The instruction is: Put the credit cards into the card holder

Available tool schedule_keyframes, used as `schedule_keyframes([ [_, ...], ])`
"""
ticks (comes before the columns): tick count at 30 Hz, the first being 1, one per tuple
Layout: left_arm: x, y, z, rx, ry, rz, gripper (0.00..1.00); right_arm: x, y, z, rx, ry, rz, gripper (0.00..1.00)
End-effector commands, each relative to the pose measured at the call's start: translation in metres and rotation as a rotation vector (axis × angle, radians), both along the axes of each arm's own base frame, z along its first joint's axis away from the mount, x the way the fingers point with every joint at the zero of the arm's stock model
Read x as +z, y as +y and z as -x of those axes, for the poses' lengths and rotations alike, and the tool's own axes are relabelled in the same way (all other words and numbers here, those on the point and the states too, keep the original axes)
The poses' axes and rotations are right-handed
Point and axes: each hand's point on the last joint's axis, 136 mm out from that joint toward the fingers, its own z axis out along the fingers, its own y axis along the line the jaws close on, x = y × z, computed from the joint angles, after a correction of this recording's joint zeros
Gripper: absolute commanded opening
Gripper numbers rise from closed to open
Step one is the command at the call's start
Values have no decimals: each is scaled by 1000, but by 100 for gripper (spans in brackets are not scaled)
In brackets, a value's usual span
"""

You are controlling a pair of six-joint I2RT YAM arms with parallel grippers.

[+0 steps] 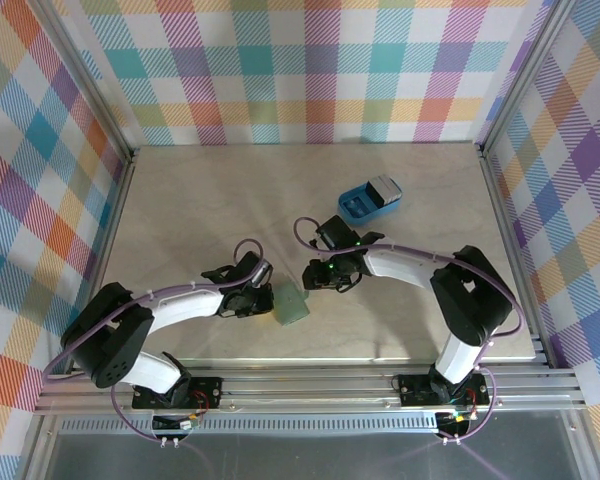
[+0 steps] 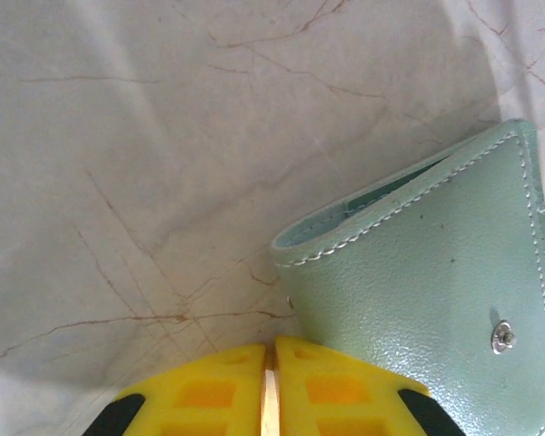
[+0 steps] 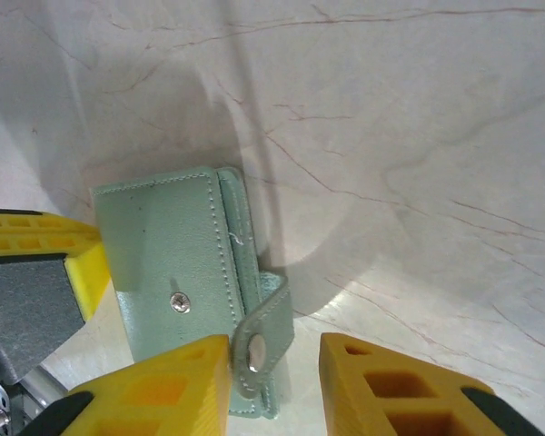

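Strap [image 3: 265,322] of card holder [image 3: 168,245] sits inside parted right pincer [image 3: 274,343]; closed left pincer [image 2: 272,350] just beside.

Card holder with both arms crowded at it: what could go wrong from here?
1. The right fingers stand open around the snap strap; closing and pulling there may drag the whole card holder rather than open it.
2. The left fingers, shut at the holder's corner, sit close to the right ones; they could bump.
3. The cards lie in the blue tray, apart from the holder; it may shift before one arrives.
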Motion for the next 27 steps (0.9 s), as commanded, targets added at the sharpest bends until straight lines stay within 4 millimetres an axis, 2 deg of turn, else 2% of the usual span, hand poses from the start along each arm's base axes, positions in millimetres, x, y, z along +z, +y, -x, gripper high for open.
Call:
schedule_keyframes([
  [1, 35, -76, -36, -114, -174, 247, 12, 4, -14, 6, -31, -2, 30, 32],
  [6, 63, -75, -41, -109, -223, 245, 13, 8, -24, 9, -53, -11, 57, 32],
  [11, 87, -74, -37, -109, -262, 297, 14, 23, -29, 11, -81, -39, 44, 32],
  [14, 86, -59, -32, -84, -254, 248, 15, 32, -27, 18, -88, -46, 33, 32],
  [17, 82, -47, -22, -68, -244, 235, 16, 33, -11, 31, -76, -23, 34, 33],
  [23, 66, -31, -3, -62, -206, 216, 16, 10, 14, 41, -130, 42, 45, 36],
  [27, 68, -29, 2, -64, -220, 245, 17, -5, 7, 40, -204, 73, 86, 35],
])
